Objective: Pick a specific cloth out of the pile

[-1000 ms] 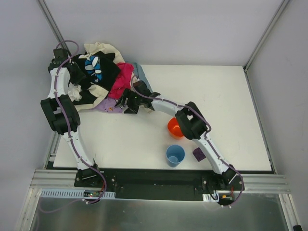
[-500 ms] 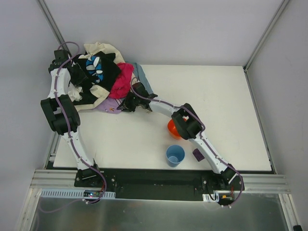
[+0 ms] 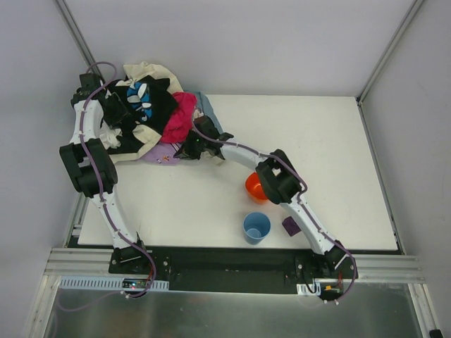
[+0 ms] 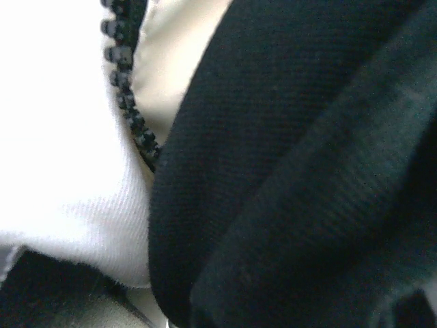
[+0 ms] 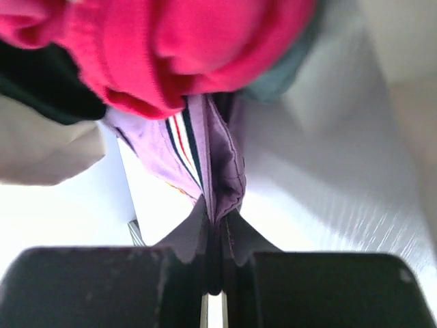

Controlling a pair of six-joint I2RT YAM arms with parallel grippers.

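Squeezing a fold of the cloth (image 5: 220, 154) tight with the right pincer (image 5: 214, 236), just ahead of it under the pile (image 3: 144, 105); reaching with arm stretched low over the counter (image 3: 317, 155). Impossible to see the gap of the left pincer (image 3: 115, 111), sunk in the pile

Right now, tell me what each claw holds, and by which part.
Right claw: the lavender cloth, pinched by a fold at its edge. Left claw: buried in the pile, cannot tell.

White table as I view it: pile (image 3: 144, 113) at far-left corner; orange bowl (image 3: 254, 187), blue cup (image 3: 256, 227), small purple block (image 3: 289, 225) near front; table (image 3: 331, 155).
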